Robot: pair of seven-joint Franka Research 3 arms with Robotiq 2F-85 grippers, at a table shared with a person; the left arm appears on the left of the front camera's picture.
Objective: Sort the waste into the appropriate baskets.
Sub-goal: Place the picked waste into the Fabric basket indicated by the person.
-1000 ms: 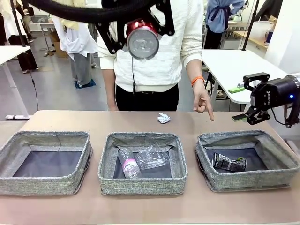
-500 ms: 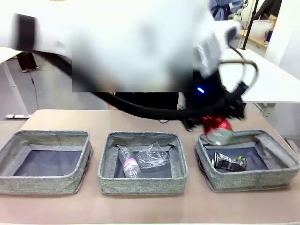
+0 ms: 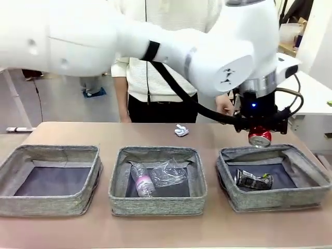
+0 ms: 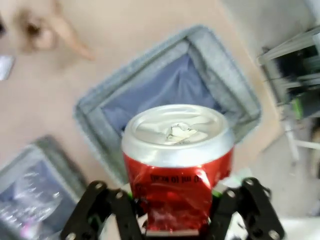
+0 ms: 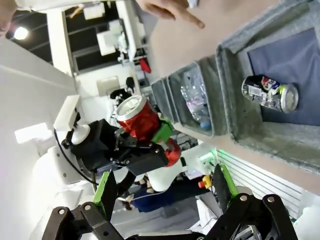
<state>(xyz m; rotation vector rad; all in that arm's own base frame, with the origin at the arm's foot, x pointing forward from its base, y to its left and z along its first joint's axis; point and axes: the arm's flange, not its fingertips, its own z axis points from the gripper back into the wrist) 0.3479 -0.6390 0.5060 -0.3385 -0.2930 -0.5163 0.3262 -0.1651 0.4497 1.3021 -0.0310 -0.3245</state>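
Grey floor [image 3: 62, 106] behind; white table [image 3: 311, 93] at right.

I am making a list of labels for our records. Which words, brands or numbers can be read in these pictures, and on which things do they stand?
Red soda can in the left tool: dark print, too blurred to read.
Clear plastic bottle, pink label: too small.
Crushed dark can: coloured print, unreadable.
No text can be read.
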